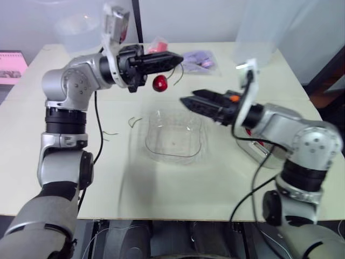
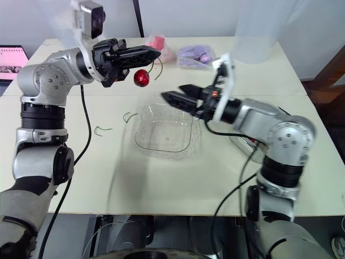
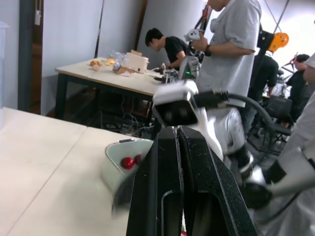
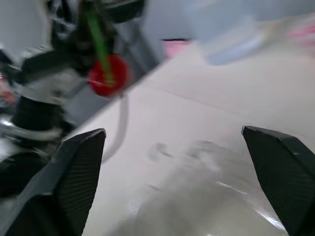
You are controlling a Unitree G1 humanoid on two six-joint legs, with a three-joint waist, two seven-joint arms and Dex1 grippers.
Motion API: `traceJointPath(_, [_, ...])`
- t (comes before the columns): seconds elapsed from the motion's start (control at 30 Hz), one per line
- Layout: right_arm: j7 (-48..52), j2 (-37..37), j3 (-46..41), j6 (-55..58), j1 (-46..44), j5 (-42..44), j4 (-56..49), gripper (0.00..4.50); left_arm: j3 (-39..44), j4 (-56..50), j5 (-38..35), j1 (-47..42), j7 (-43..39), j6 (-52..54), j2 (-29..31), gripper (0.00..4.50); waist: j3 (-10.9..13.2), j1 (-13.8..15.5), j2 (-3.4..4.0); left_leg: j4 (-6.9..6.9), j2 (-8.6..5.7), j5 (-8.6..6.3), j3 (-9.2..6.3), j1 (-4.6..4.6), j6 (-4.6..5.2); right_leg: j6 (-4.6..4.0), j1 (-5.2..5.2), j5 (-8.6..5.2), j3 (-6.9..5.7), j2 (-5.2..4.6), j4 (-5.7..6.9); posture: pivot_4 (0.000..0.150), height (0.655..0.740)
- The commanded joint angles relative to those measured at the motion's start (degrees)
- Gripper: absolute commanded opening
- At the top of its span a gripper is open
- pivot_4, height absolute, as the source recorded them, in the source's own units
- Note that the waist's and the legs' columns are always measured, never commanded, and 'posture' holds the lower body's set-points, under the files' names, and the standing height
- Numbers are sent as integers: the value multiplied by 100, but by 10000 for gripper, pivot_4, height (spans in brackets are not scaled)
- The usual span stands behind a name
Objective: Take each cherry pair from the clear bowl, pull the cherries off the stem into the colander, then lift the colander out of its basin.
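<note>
My left tool (image 1: 179, 57) pinches the stem (image 4: 97, 34), the cherry (image 1: 159, 83) hanging below over the clear bowl's (image 1: 152, 155) far edge. My right tool (image 1: 186, 102), spread wide, sits just right of the fruit and a little nearer, pointing left at it.

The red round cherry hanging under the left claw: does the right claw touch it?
Apart. The left eye view shows bare pale table between the red round cherry and the right claw.
</note>
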Motion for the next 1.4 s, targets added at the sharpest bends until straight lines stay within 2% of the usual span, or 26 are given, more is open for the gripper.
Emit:
traceJointPath(0.03, [-529, 392, 84, -282, -196, 202, -63, 44685, 151, -340, -225, -31, 101, 145, 46, 0, 0, 1, 0, 0, 0, 0, -1, 0, 0, 0, 0, 0, 0, 0, 0, 1500, 7348])
traceJointPath(0.27, [-921, 986, 448, -667, -308, 347, -8, 44685, 173, -486, -311, 67, 256, 196, 53, 0, -1, -62, 3, -3, 1, 0, -1, 6, 1, 0, -1, 0, 1, 6, 4, 1500, 7348])
traceJointPath(0.7, [-1062, 999, 695, -1037, -444, 410, 222, 44685, 101, -361, -261, 53, 214, 56, 42, 0, -2, -57, 3, -4, 2, -1, -1, 6, 3, 0, -2, 0, 1, 7, 5, 1500, 7348])
traceJointPath(0.8, [-1083, 982, 749, -1068, -410, 416, 188, 35894, 103, -355, -260, 49, 208, 53, 50, 0, -1, -54, 3, -3, 2, -1, -1, 6, 3, 0, -3, 0, 1, 7, 5, 1500, 7348])
traceJointPath(0.97, [-1112, 890, 825, -1106, -356, 491, 127, 10579, 105, -337, -245, 42, 200, 43, 66, 0, -2, -52, 3, -4, 2, -3, -1, 6, 6, 0, -3, 0, 1, 7, 5, 1500, 7348])
traceJointPath(1.0, [-1106, 856, 848, -1102, -340, 502, 107, 7937, 106, -330, -240, 39, 196, 39, 70, 0, -1, -51, 2, -4, 2, -3, -1, 6, 6, 0, -2, 0, 1, 7, 5, 1500, 7348])
traceJointPath(1.4, [-746, 175, 1425, -863, 150, 237, -114, 7195, 364, 39, -304, -324, 314, -2, 66, 0, -1, -48, 2, -4, 2, -7, -1, 6, 13, 0, -2, 0, 1, 7, 4, 1500, 7348])
